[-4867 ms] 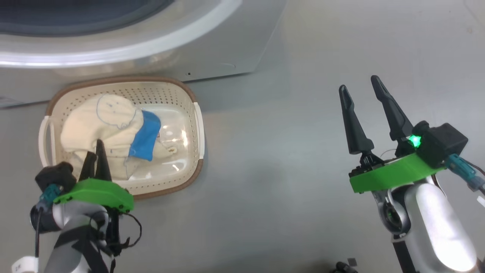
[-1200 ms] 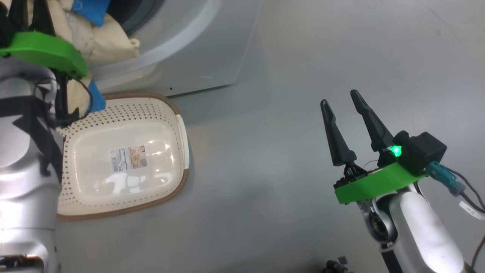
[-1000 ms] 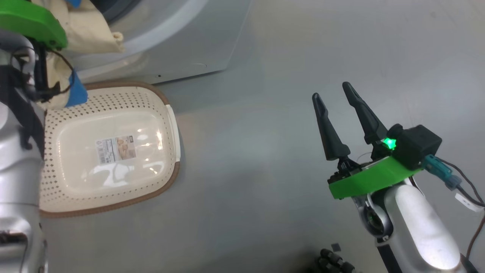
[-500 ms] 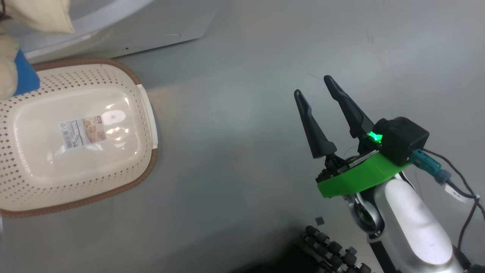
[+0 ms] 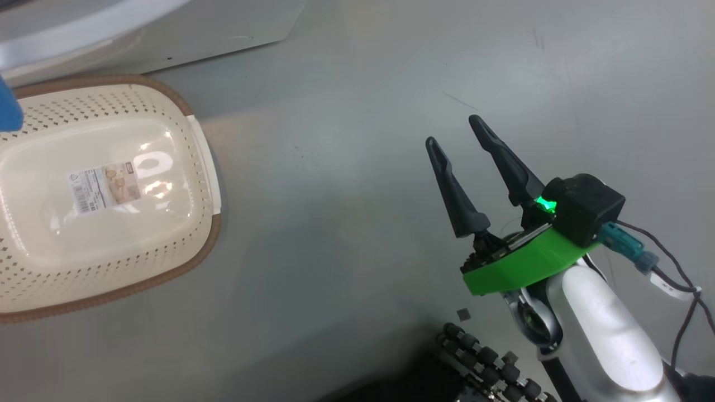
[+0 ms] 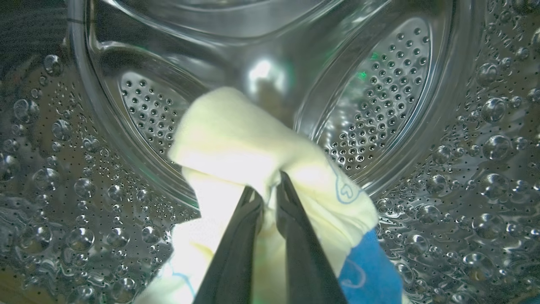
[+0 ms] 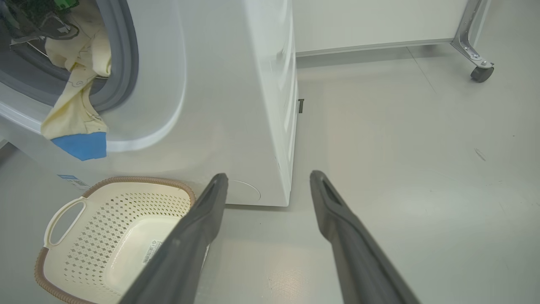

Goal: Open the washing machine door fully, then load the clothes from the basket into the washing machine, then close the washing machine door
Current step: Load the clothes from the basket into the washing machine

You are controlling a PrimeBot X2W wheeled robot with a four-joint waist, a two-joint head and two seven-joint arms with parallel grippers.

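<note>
One big white washing machine [image 7: 236, 84] stands on the grey floor [image 5: 357, 223], and your left arm reaches into its steel drum [image 6: 405, 84]. Just in front of it sits the cream basket [image 7: 126, 211], with only its sticker [image 5: 106, 187] on the bottom. The clothes [image 6: 236, 139] are partway in. The upper part lies inside the drum, while the right wrist view shows a long cream tail with the blue patch [image 7: 82, 145] draped over the grey gasket [image 7: 126, 55] and hanging down the front, above the basket. Your left pincer [image 6: 270, 185] is pressed together on a fold of the cream cloth. Your right pincer [image 5: 452, 129] is spread wide and holds nothing, over bare floor well apart from the machine.

The main risk is likely that tail. If you let go here, its weight may drag the bundle back over the lip and out. A hem left on the gasket would be caught when you shut the washing machine door. The pinch takes only a thin fold, so a quick push deeper may slip it. On withdrawal, cloth may also snag a finger and follow it out.
</note>
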